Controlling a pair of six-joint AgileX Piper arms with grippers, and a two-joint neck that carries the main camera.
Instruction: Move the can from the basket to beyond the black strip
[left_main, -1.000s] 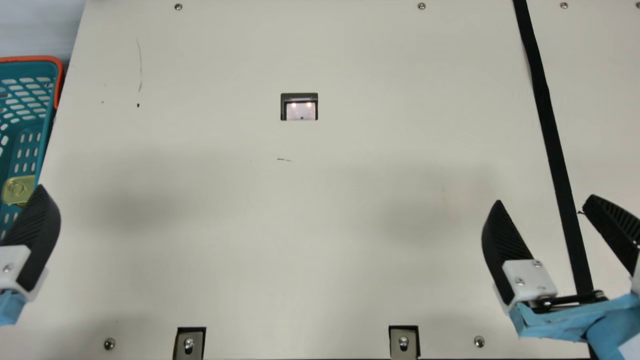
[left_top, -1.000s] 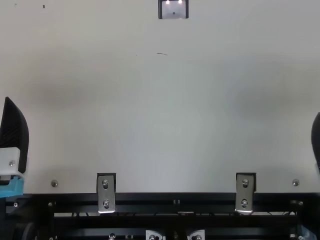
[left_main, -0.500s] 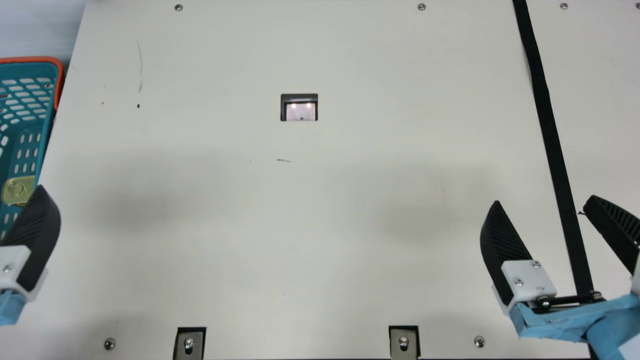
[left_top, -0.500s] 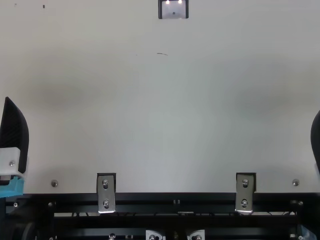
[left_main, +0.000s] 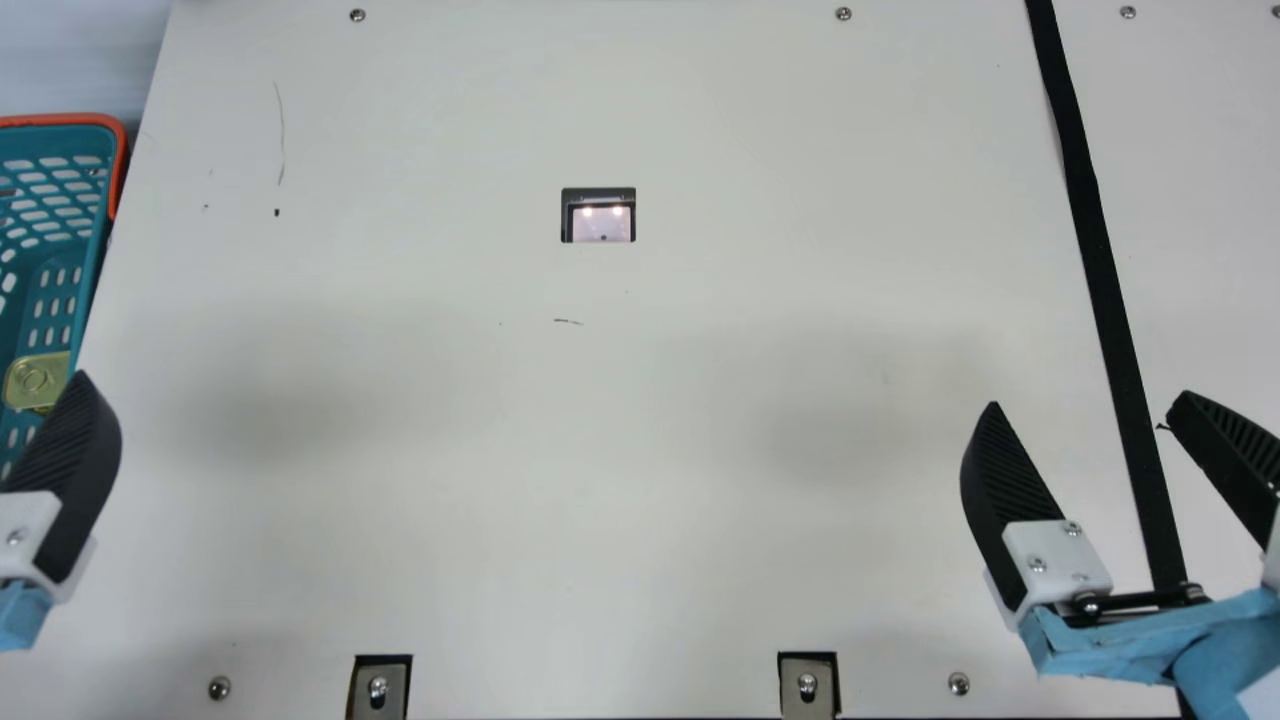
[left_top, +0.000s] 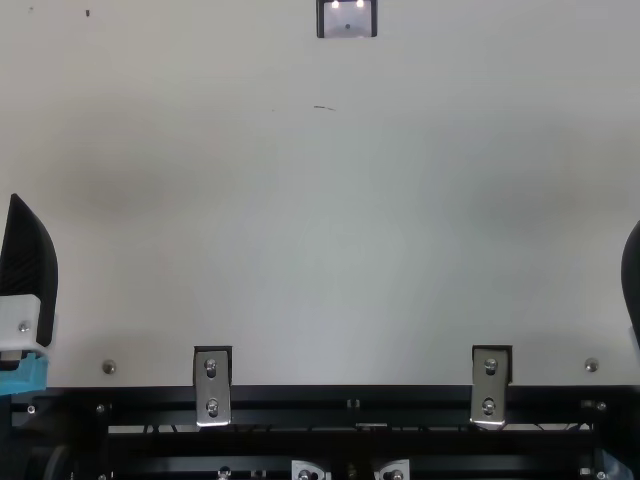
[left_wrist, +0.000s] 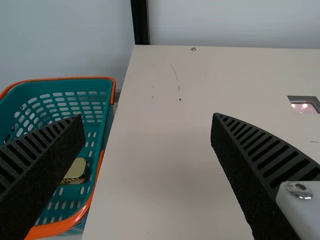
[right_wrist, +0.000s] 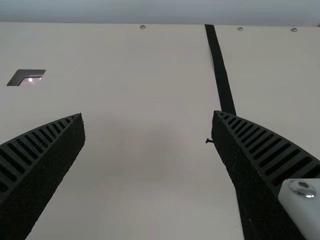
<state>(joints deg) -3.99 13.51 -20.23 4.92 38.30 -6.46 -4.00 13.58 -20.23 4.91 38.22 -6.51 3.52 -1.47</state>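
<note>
Main view, lower left and lower right: my left gripper (left_main: 70, 465) and right gripper (left_main: 1090, 398), both wide open, empty. Left edge: one gold-lidded can (left_main: 36, 380), inside teal basket (left_main: 62, 121).

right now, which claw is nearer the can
The left claw, near the basket holding the can; the right claw is far over by the black strip.

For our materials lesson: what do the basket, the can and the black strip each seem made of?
Basket: smooth teal plastic, likely moulded, given its regular slots.
Can: probably metal, from its shiny gold end with a pressed ring outline.
Black strip: matt and slightly wavy-edged, so perhaps fabric or tape; I cannot tell which.
</note>
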